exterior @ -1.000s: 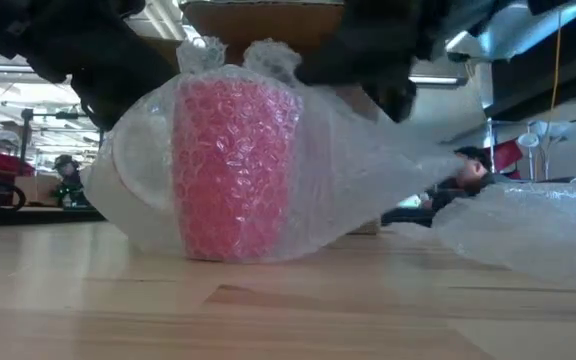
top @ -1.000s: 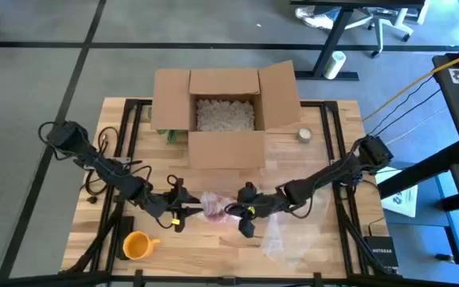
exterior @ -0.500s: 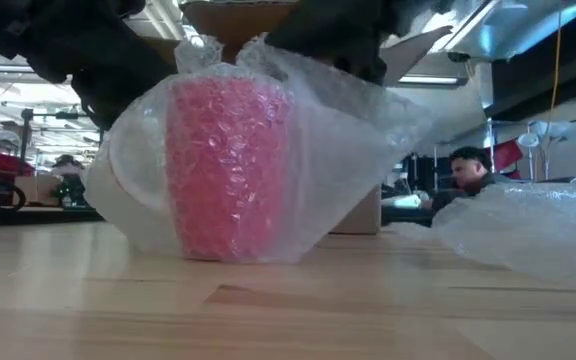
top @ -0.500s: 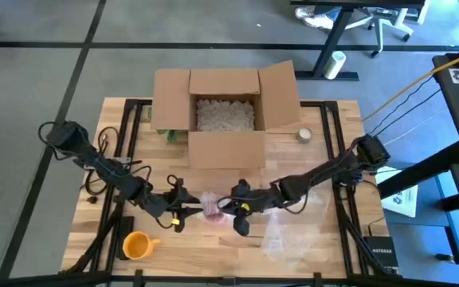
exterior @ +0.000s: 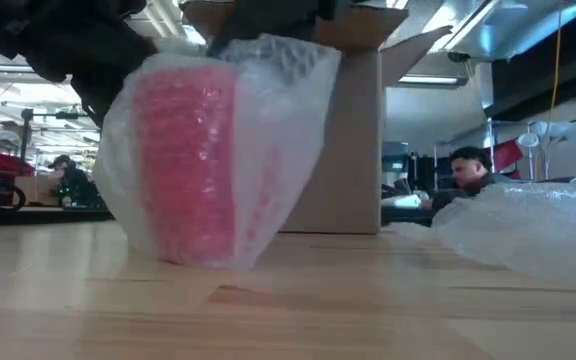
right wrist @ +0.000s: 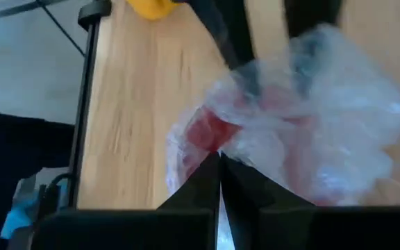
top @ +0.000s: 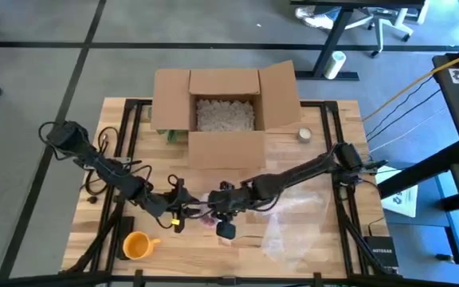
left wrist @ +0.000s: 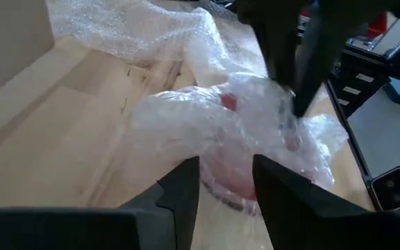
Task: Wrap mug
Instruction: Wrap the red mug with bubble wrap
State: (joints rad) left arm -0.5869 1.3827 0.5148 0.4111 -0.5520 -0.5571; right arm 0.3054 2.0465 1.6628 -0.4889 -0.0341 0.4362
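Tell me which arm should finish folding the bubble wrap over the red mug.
Right. The right gripper is shut on the bubble wrap, already drawn across the red mug. The left gripper is open beside the mug, better placed to steady it.

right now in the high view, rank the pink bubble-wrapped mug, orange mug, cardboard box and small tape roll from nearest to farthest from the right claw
1. Pink bubble-wrapped mug: right at the right claw, front centre of the table.
2. Open cardboard box holding packing peanuts: back centre. Its near wall is closer than the orange mug.
3. Orange mug: front left corner.
4. Small tape roll: back right, beside the box.
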